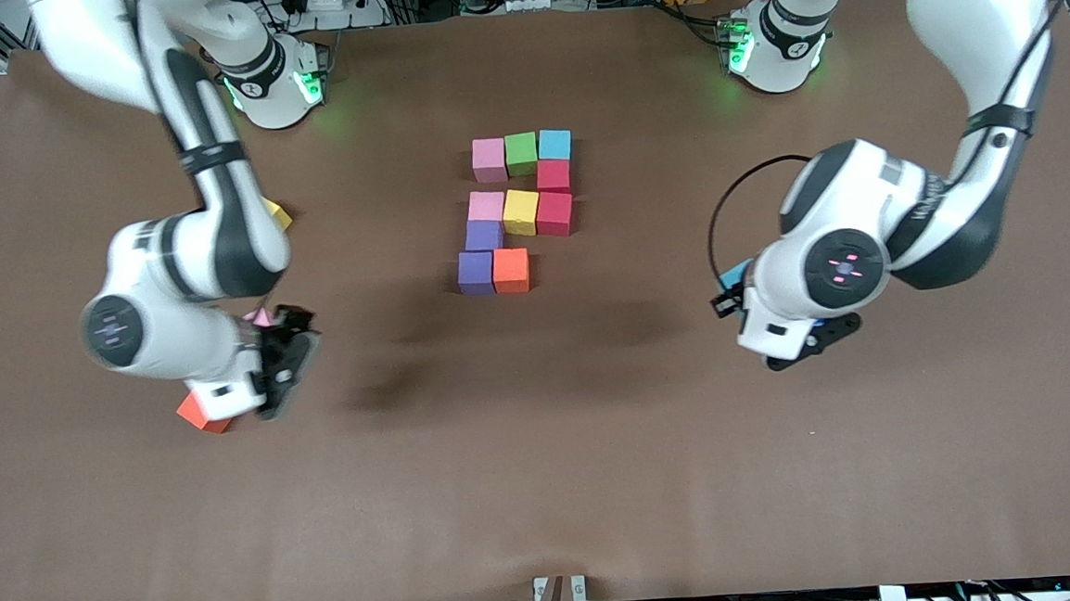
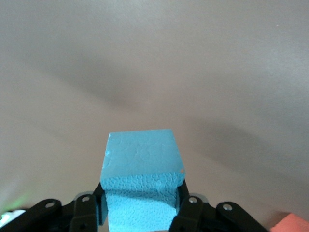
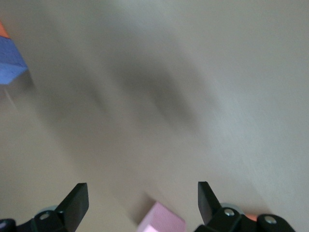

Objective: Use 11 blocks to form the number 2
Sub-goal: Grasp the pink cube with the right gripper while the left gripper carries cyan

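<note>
Left gripper (image 2: pixel 140 212) clamped on light blue block (image 2: pixel 141 166) above bare table (image 1: pixel 600 445); right gripper (image 3: pixel 142 200), fingers apart, over pink block (image 3: pixel 161 221), orange block (image 1: pixel 200 412) partly hidden, unfinished number 2 (image 1: pixel 518 210) mid-table.

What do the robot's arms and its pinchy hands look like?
Both arms are smooth, rounded white shells with black bands at the joints. The bases glow green. The left arm has a round grey cap with small pink lights and a thin black cable looping beside it. The right arm has a similar grey cap. The left gripper and right gripper each have two flat black fingers with silver screws.
</note>
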Robot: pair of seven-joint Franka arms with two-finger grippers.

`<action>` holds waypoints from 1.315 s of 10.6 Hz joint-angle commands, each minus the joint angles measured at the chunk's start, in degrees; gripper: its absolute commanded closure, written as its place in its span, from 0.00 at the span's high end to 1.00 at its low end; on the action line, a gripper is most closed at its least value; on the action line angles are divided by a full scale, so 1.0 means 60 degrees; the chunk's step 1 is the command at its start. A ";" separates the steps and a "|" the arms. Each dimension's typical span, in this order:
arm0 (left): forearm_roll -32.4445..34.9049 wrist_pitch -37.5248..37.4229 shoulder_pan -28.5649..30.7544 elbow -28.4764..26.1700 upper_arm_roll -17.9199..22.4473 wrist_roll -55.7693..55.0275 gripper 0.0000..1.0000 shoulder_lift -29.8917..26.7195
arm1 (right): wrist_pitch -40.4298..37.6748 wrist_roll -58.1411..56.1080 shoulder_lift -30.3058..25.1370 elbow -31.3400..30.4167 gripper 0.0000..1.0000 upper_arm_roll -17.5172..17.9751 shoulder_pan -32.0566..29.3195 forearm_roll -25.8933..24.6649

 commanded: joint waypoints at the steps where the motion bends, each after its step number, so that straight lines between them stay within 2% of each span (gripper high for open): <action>1: -0.0267 0.0317 -0.0359 -0.0058 0.0058 -0.1099 0.16 0.0179 | -0.0018 0.0578 0.0028 -0.0389 1.00 0.0101 -0.0685 -0.0211; 4: -0.0327 0.1252 -0.0916 -0.0467 0.0058 -0.2827 0.17 0.0340 | 0.0056 0.2658 -0.0250 -0.1384 1.00 -0.0294 -0.0849 -0.0168; 6: -0.0341 0.1852 -0.1180 -0.0861 0.0058 -0.3808 0.17 0.0370 | 0.1424 0.2735 -0.0352 -0.2464 1.00 -0.0442 -0.0849 -0.0051; 8: -0.0356 0.2497 -0.1443 -0.1344 0.0058 -0.4862 0.17 0.0501 | 0.2935 0.3041 -0.0397 -0.3682 1.00 -0.0442 -0.0791 0.0737; 9: -0.0342 0.2819 -0.1604 -0.1492 0.0058 -0.5506 0.17 0.0560 | 0.3029 0.3231 -0.0397 -0.3919 1.00 -0.0442 -0.0761 0.1017; 11: -0.0414 0.3333 -0.1883 -0.1625 0.0058 -0.6868 0.17 0.0648 | 0.2942 0.3787 -0.0412 -0.3907 1.00 -0.0428 -0.0703 0.1093; 12: -0.0545 0.3828 -0.2000 -0.1785 0.0073 -0.7846 0.23 0.0649 | 0.2696 0.3978 -0.0470 -0.3762 1.00 -0.0442 -0.0572 0.1122; 14: -0.0473 0.4330 -0.2031 -0.2370 0.0088 -0.9228 0.23 0.0590 | 0.2503 0.4447 -0.0529 -0.3439 1.00 -0.0457 -0.0323 0.1035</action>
